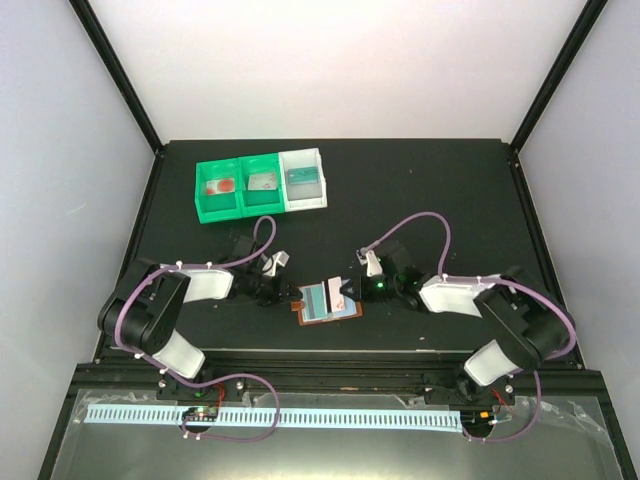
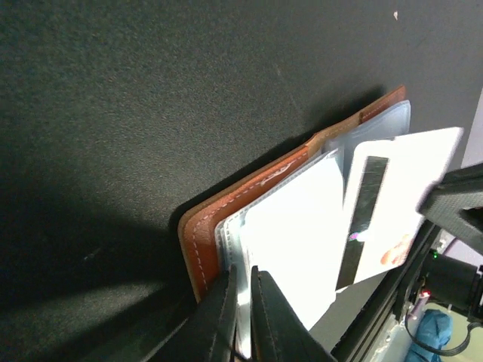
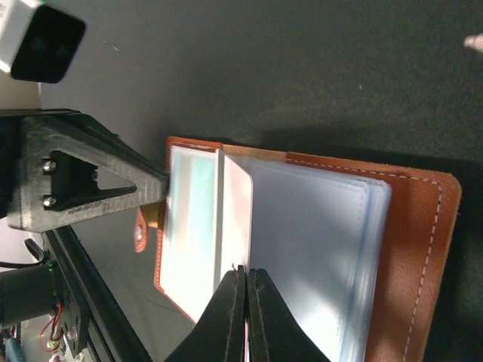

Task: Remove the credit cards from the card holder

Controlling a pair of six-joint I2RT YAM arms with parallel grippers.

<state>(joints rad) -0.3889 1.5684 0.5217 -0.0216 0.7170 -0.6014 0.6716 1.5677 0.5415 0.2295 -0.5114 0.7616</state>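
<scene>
The brown card holder [image 1: 325, 304] lies open on the black table between my two grippers. My left gripper [image 2: 243, 283] is slightly open at the edge of a clear pocket sleeve [image 2: 230, 241] of the card holder [image 2: 198, 241], next to a white card [image 2: 294, 226] in that pocket. My right gripper [image 3: 247, 275] is shut on the near edge of a pale pink credit card [image 3: 237, 215], which stands up between the pocket pages [image 3: 317, 249]. In the left wrist view this card [image 2: 400, 188] shows a black stripe and sticks out of the holder toward the right fingers [image 2: 453, 197].
Two green bins [image 1: 235, 187] and a white bin [image 1: 303, 180] stand in a row at the back left, each holding small items. The table's front rail [image 1: 320, 355] runs just in front of the holder's near side. Purple cables loop over both arms.
</scene>
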